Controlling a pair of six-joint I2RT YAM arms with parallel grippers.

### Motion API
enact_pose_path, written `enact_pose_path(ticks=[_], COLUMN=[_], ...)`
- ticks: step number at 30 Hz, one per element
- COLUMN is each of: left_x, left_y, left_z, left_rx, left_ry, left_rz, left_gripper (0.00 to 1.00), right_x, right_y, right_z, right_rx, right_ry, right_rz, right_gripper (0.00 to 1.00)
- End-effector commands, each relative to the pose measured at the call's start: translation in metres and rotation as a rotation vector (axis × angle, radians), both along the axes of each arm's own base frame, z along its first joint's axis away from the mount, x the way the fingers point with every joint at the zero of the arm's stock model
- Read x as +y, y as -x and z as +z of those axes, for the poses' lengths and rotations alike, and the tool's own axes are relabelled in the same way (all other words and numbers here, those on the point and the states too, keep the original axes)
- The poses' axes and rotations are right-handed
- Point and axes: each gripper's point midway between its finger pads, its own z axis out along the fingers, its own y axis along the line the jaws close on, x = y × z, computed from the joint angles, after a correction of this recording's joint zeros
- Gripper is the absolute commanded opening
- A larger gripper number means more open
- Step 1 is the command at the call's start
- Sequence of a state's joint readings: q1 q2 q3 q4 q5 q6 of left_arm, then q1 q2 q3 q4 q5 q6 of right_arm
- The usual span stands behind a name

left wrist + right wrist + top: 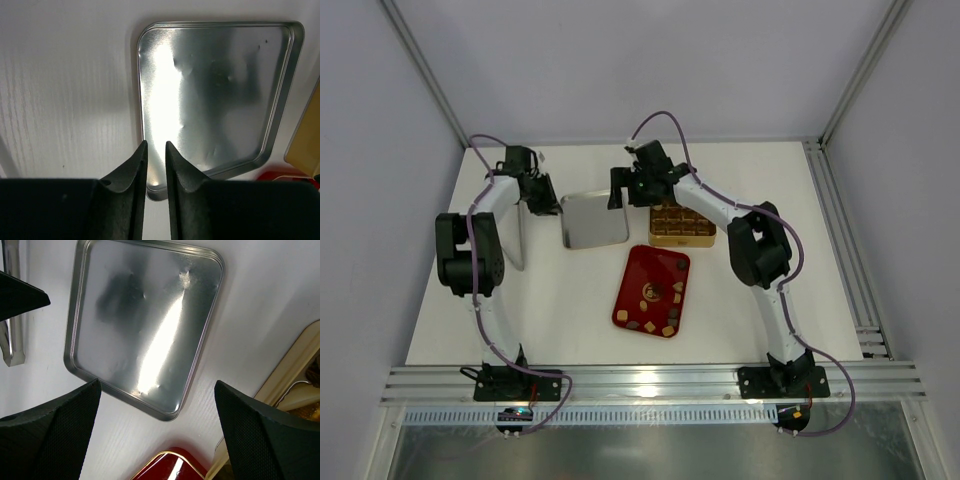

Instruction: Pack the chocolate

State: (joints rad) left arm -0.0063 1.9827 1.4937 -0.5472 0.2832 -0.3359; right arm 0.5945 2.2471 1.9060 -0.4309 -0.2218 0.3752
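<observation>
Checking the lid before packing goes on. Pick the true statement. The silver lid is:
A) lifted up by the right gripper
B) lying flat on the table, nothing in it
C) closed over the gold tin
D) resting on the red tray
B: the silver lid lies hollow side up on the table, bare inside, left of the gold tin, with the right gripper open above it.

walls (650,60): plain grey panels | table (570,300): white top | rails (650,385): aluminium | light: even
</observation>
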Motion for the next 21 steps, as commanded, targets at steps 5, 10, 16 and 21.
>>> enact_pose_path(ticks=[5,10,16,21], left_x=[-0.002,-0.006,-0.007,-0.004], left_y=[-0.002,0.005,0.007,0.011], left_z=[-0.002,-0.023,-0.037,-0.048], left_rx=[0.010,0.055,0.086,0.110], left_ry=[0.013,-0.013,-0.029,-0.049], left_rz=[0.000,-0.013,0.001,0.007], left_gripper=[0.29,0.32,0.27,0.19], right_x=[0.008,0.011,0.013,0.014], right_y=[-0.008,-0.008,-0.008,-0.010], right_z=[0.015,0.011,0.009,0.006], right_rx=[-0.033,-0.018,-0.011,-0.010], right_ry=[-0.016,-0.025,-0.027,-0.029], right_rz=[0.012,0.014,0.017,0.021], right_gripper=[0.93,0.93,0.92,0.92])
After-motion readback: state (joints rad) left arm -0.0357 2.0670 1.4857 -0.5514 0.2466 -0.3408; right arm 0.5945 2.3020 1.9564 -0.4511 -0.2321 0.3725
